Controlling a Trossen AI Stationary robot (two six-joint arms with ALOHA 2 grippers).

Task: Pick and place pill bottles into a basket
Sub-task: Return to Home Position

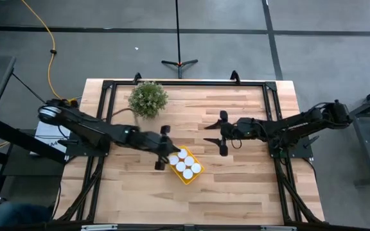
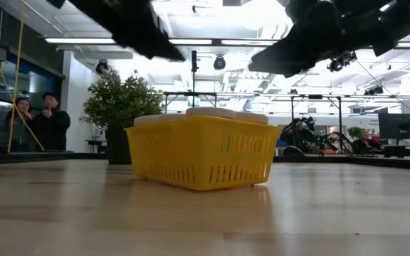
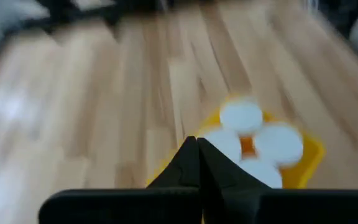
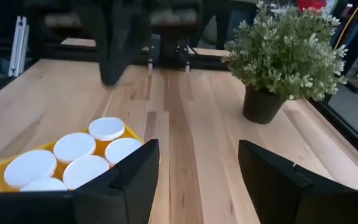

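Basket [image 1: 187, 181] of yellow plastic sits near the middle of the table [image 1: 236, 186], with six pill bottles [image 1: 185, 164] standing inside it, white caps up. The left gripper [image 1: 171, 149] hangs just beside the basket, fingers pressed together and holding nothing. The right gripper [image 1: 208, 134] is over bare wood, apart from the basket, fingers spread and empty. A potted plant [image 1: 148, 99] stands near the far edge
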